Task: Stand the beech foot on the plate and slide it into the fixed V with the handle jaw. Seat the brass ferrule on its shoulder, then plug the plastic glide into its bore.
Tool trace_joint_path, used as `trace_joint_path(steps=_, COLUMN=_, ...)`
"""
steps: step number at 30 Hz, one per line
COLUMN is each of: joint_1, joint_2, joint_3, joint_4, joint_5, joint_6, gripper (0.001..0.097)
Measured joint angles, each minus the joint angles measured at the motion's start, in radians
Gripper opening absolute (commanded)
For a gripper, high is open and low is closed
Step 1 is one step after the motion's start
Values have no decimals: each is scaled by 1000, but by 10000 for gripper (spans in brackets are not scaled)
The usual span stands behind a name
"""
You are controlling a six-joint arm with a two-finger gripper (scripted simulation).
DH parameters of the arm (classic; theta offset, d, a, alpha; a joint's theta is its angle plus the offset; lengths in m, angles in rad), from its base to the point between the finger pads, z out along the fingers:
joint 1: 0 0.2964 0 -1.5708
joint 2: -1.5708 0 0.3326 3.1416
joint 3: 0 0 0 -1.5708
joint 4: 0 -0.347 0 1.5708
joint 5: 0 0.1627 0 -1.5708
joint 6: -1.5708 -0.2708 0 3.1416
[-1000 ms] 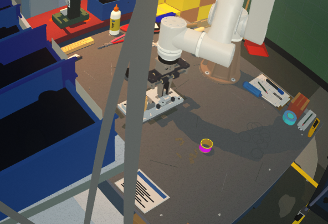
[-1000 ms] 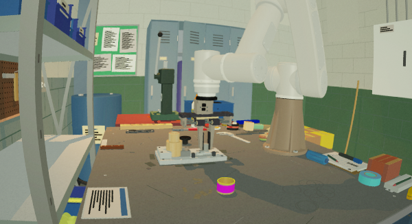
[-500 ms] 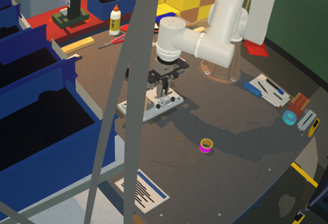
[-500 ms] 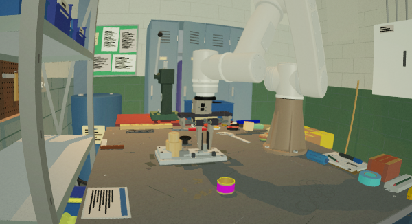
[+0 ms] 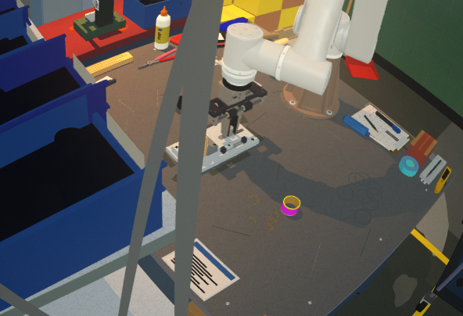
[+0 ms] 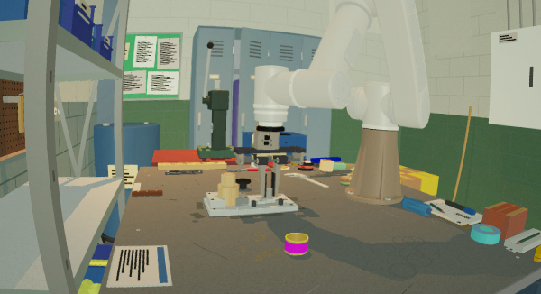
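Note:
The beech foot (image 6: 228, 189) stands upright on the left part of the grey plate (image 6: 250, 204), apart from the handle jaw (image 6: 269, 197) further right. My gripper (image 6: 269, 187) reaches straight down over the jaw's upright handle, its fingers partly closed around the handle without gripping it. In the side camera a shelf post hides the foot, and the gripper (image 5: 231, 126) stands over the plate (image 5: 213, 149). A black knob (image 6: 243, 183) sits behind the foot. The brass ferrule (image 5: 291, 205), a yellow ring with a magenta band, rests on the table well in front of the plate.
Blue bins (image 5: 58, 156) fill the shelf at the table's left edge, and grey shelf posts (image 5: 187, 140) cross the side camera. A paper sheet (image 5: 200, 269) lies at the near edge. A screwdriver (image 5: 356, 125), clipboard, tape roll (image 5: 409, 165) and box lie right.

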Motion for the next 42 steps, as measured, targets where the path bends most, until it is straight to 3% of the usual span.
trace_joint_path(steps=12, joint_1=1, joint_2=-5, joint_3=-12, joint_4=2, joint_5=13, joint_6=-1, gripper=249)
trace_joint_path(steps=22, joint_1=1, joint_2=-5, joint_3=-12, joint_4=2, joint_5=13, joint_6=-1, gripper=439)
trace_joint_path(steps=42, joint_1=1, joint_2=-6, joint_3=-12, joint_4=2, joint_5=13, joint_6=-1, gripper=439)
